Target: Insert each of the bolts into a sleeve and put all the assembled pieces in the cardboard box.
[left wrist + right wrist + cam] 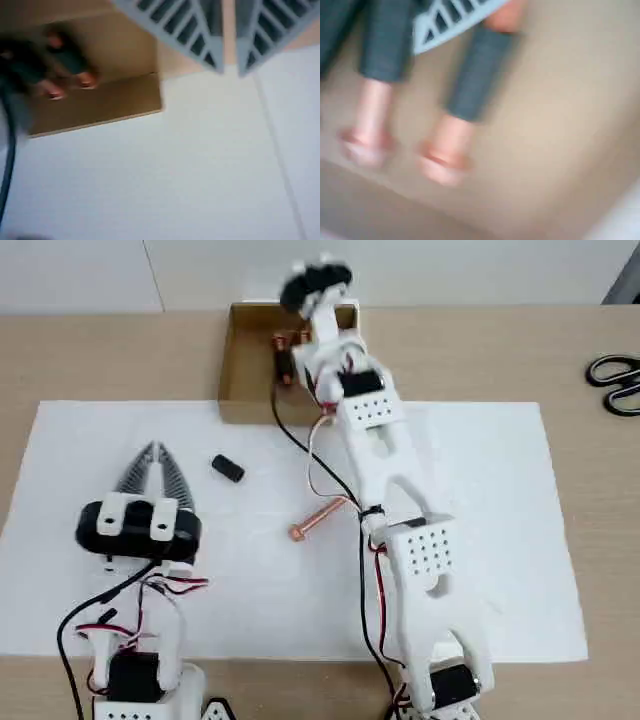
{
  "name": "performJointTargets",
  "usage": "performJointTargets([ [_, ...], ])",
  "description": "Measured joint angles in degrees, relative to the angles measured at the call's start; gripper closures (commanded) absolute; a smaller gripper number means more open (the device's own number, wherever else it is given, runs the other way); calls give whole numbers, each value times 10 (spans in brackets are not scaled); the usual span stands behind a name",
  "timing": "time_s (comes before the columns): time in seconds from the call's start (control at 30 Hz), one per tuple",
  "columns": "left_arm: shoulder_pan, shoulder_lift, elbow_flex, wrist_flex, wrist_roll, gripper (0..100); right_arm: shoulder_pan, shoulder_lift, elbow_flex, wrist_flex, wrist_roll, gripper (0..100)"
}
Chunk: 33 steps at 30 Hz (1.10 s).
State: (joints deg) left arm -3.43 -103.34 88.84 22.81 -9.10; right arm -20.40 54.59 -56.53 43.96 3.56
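The cardboard box (238,390) stands at the back of the white paper. My right gripper (290,358) hangs inside it, right over two assembled pieces. Those are dark sleeves with copper bolts through them, one (462,95) beside the other (375,75) on the box floor. Part of the right gripper (450,20) lies across the sleeves' far ends. A loose black sleeve (228,468) and a loose copper bolt (318,519) lie on the paper. My left gripper (154,450) is at the left over bare paper, shut and holding nothing. From the left wrist, the box (95,107) and both pieces (65,67) show ahead.
The white paper sheet (500,540) covers most of the wooden table. Black scissors (615,380) lie at the far right edge. The right arm's white links and cables stretch diagonally from the front to the box, passing just beside the loose bolt.
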Motion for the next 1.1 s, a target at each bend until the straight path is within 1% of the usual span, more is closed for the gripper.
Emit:
performJointTargets([
  [0.13,-27,0,0,0,0,994,-23,-78,-22,132,0,793],
  [0.27,-30,0,0,0,0,994,-47,-156,-28,316,-1,793],
  [0.37,-33,0,0,0,0,994,-70,-171,-31,459,-1,792],
  [0.4,-34,0,0,0,0,994,-76,-171,-31,488,-1,791],
  [0.47,-43,0,0,0,0,994,-79,-171,-30,505,-1,791],
  [0.57,-84,0,0,0,0,994,-79,-171,-40,505,-1,792],
  [0.7,-182,0,2,0,0,994,-81,-172,-58,505,-1,793],
  [0.8,-260,0,5,0,0,994,-102,-172,-61,507,1,793],
  [0.87,-298,0,17,0,0,994,-124,-172,-61,512,4,793],
  [0.93,-323,0,30,0,0,994,-145,-172,-61,512,20,793],
  [1.03,-344,0,46,0,0,994,-178,-156,-62,511,72,793],
  [1.1,-351,0,49,0,0,994,-194,-127,-62,501,91,793],
])
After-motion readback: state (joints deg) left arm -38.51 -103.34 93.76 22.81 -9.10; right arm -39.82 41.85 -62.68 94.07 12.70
